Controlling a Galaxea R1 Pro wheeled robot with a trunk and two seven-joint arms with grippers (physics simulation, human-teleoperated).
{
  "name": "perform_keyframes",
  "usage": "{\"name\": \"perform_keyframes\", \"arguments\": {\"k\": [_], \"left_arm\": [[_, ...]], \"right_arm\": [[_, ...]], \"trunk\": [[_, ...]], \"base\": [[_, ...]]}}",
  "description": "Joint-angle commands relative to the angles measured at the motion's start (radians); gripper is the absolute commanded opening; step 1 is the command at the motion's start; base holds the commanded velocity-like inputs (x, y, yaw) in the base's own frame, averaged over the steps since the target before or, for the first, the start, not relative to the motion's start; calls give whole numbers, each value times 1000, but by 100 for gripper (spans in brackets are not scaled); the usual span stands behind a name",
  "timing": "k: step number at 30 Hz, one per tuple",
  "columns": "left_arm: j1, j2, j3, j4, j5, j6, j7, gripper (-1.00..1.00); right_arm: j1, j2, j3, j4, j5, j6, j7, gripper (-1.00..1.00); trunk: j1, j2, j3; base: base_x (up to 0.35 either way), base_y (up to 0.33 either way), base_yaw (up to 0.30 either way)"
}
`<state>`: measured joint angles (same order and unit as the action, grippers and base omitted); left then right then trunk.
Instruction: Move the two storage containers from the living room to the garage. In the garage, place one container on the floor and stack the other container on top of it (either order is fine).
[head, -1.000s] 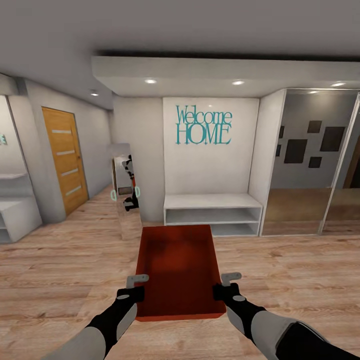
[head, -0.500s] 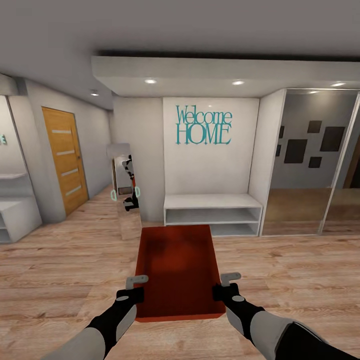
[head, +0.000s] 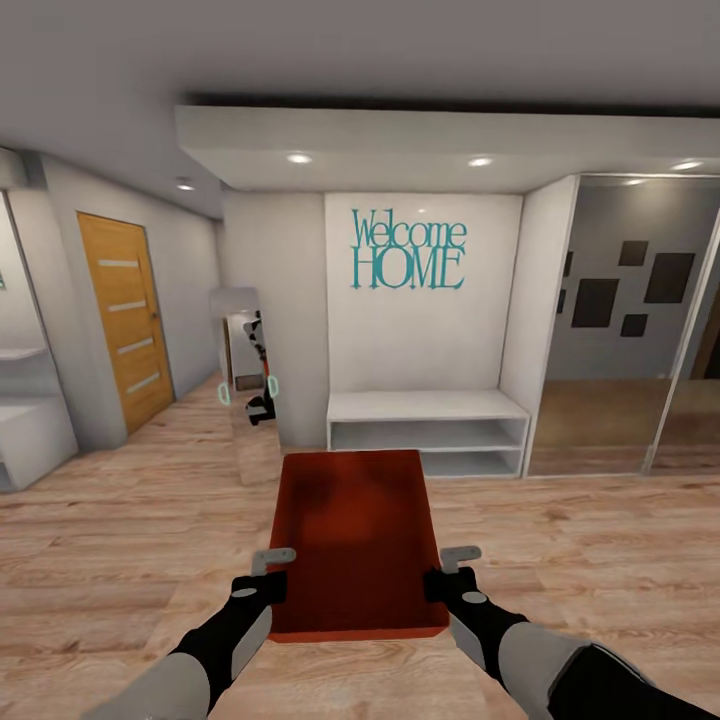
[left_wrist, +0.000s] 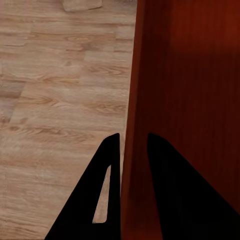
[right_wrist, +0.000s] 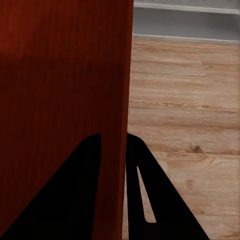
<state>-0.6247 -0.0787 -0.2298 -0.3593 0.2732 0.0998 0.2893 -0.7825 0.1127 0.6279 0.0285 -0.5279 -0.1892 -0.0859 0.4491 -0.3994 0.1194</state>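
I hold one orange-red storage container (head: 355, 540) out in front of me, level above a light wood-plank floor. My left gripper (head: 270, 575) is shut on its left wall near the near corner, and my right gripper (head: 450, 570) is shut on its right wall. In the left wrist view the thin wall of the container (left_wrist: 185, 100) runs between the two fingers of the left gripper (left_wrist: 132, 137). The right wrist view shows the same: the container (right_wrist: 65, 90) has its wall pinched in the right gripper (right_wrist: 114, 136).
Ahead stands a white low bench (head: 425, 420) under a "Welcome HOME" wall sign (head: 407, 250). A standing mirror (head: 245, 370) is left of it, a wooden door (head: 125, 315) farther left, a white shelf (head: 30, 430) at the left edge, mirrored sliding doors (head: 620, 330) at right.
The whole view has shifted slightly, with the bench and walls a little nearer: the camera moved forward. The container and both grips look unchanged.
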Motion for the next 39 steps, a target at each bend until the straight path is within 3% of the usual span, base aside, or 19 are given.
{"name": "perform_keyframes", "arguments": {"k": [1,39], "left_arm": [[-1,0,42,-4,-16,-35,16,-100],[-1,2,43,-3,-16,-35,16,-100]], "right_arm": [[0,1,-21,2,5,-3,27,-100],[0,4,-20,2,4,-1,23,-100]], "trunk": [[1,-1,0],[1,-1,0]], "base": [[318,0,0],[322,0,1]]}}
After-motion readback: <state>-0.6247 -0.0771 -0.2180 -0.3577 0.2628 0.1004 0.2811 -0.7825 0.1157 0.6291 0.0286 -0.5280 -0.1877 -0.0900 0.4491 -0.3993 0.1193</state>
